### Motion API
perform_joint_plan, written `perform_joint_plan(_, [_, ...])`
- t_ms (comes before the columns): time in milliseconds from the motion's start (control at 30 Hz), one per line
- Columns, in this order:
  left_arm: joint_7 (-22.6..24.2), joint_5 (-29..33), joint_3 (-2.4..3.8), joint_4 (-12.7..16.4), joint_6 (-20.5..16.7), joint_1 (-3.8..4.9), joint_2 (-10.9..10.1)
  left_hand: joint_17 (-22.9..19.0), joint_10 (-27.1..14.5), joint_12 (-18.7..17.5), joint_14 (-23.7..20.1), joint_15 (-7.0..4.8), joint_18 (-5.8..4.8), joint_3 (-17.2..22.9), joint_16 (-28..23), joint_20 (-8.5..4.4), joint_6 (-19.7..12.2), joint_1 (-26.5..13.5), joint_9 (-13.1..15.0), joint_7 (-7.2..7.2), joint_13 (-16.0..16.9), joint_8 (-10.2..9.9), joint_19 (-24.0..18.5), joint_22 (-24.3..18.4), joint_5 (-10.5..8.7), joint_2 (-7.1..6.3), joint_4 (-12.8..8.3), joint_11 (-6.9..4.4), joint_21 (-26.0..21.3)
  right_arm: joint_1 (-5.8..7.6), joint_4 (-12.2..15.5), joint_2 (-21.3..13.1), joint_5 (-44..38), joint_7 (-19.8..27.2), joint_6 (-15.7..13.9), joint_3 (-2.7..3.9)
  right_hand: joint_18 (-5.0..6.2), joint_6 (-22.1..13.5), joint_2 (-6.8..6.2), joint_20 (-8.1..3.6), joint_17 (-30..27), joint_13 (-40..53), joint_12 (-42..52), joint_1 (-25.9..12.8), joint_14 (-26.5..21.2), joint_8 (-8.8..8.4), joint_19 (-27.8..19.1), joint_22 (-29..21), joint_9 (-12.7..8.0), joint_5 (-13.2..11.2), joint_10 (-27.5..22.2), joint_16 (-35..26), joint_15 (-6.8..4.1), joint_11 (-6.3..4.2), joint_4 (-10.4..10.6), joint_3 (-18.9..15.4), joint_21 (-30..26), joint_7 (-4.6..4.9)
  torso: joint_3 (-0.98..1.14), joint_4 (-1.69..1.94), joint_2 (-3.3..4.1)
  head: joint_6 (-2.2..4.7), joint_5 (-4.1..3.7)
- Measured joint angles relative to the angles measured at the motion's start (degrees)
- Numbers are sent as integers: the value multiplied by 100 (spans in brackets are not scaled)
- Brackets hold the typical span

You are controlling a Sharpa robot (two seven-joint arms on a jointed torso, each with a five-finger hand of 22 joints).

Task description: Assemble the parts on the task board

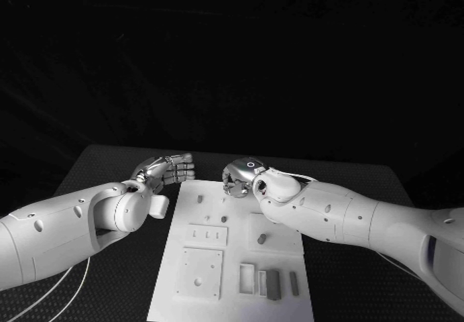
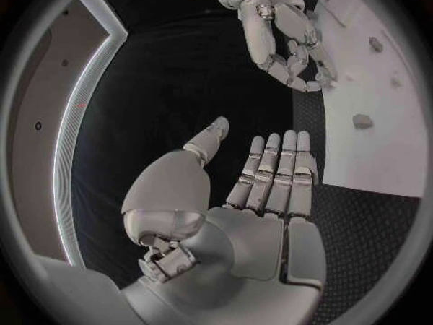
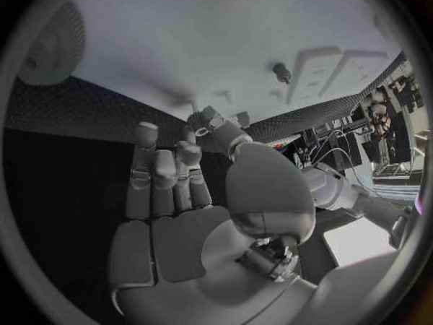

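Left silver many-fingered hand (image 1: 166, 170) hovering over the black bench (image 1: 106, 168) just beside the far left corner of the white rectangular task board (image 1: 232, 265), fingers straight and slightly apart, nothing held; same seen in left wrist view (image 2: 262, 195), palm flat, fingers extended side by side. Board lying flat mid-bench, long axis running away from the robot. On the board, left to right: square raised plate with a hole (image 1: 199, 272) at near left, smaller plate with three slots (image 1: 207, 235) beyond it, small grey peg (image 1: 261, 238) standing near mid-right, row of grey upright block parts (image 1: 271, 282) at near right. Right silver many-fingered hand (image 1: 242, 176) at the far end of the board, fingers curled inward and downward; right wrist view (image 3: 180, 188) has fingertips close to the board surface, whether anything is pinched cannot be told.
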Motion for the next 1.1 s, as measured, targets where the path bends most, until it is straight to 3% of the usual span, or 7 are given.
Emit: perform_joint_plan(1100, [-14, 2, 1, -15, 0, 1, 27, -4, 0, 0, 0, 0, 0, 13, 0, 0, 0, 0, -7, 0, 1, -22, 0, -4, 0, 0, -13, 0, 0, -41, -10, 20, 32, -100, 34, -24, 0, 13, -30, 1, -16, -4, 0, -30, 16, -11, -1, -2, 15, 0, 41, 0, 21, -1, 0, -1, 0, 14, 0, -12, -1, -91, 55])
